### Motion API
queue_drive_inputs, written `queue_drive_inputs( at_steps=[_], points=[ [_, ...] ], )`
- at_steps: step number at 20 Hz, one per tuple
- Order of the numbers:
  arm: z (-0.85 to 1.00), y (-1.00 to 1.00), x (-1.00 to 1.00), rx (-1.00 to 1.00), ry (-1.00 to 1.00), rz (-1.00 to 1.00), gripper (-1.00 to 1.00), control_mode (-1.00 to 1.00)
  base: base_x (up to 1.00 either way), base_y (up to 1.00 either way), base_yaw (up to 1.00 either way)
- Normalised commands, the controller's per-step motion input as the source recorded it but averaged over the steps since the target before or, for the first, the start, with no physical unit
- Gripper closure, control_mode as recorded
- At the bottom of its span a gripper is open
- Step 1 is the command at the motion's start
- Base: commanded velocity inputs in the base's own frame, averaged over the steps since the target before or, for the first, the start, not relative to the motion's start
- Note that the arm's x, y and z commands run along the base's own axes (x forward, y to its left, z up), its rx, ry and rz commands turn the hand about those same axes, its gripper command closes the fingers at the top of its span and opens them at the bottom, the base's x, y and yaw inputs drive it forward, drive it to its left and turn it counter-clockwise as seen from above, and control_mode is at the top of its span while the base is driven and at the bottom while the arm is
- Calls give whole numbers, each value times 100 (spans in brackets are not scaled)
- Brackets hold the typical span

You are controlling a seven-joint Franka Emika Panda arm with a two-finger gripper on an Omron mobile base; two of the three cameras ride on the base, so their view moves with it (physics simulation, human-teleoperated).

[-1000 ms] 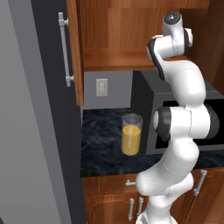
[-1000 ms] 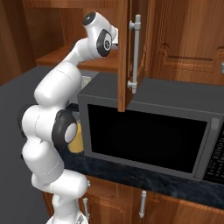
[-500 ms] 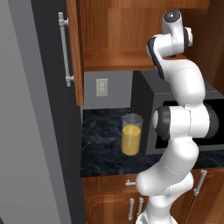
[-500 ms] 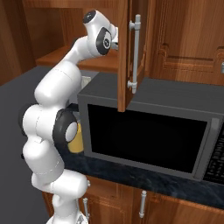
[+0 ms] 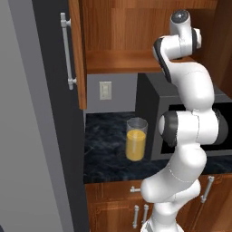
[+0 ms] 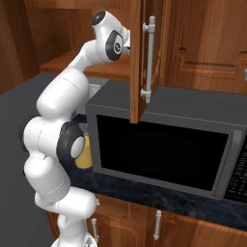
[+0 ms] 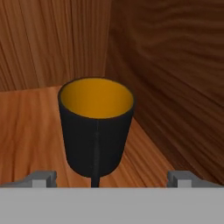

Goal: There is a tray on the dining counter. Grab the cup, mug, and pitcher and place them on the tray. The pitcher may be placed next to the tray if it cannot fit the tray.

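The mug (image 7: 96, 131), black with an orange-yellow inside, stands upright on a wooden cabinet shelf (image 7: 30, 131) near the back corner. My gripper (image 7: 113, 178) is open right in front of it. One fingertip sits at each side of the mug's base, and neither touches it. In the base views the arm reaches up into the upper cabinet, where the hand is hidden. The pitcher (image 5: 136, 145), clear glass with orange liquid, stands on the wall counter beside the microwave. A yellow part of the pitcher (image 6: 86, 153) peeks out behind the arm.
A dark microwave (image 6: 164, 144) sits under the cabinet. The open cabinet door (image 6: 142, 58) hangs right beside the arm's wrist, and another door (image 5: 77, 50) stands open at the left. A tall dark panel (image 5: 50, 136) bounds the black counter (image 5: 108, 158) on the left.
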Motion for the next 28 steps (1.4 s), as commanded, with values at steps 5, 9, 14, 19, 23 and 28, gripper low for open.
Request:
queue_drive_inputs(
  at_steps=[5, 9, 14, 19, 23, 28],
  points=[
    [-15, -5, 0, 0, 0, 0, -100, -100, 0, 0, 0],
    [-15, -1, 7, 0, 2, 0, -100, -100, 0, 0, 0],
    [-10, 0, 17, 0, 4, 0, -100, -100, 0, 0, 0],
    [0, 0, 29, 0, 2, 0, -100, -100, 0, 0, 0],
    [0, 0, 41, 0, 2, 0, -100, -100, 0, 0, 0],
    [0, 0, 32, 0, 4, 0, -100, -100, 0, 0, 0]
  ],
)
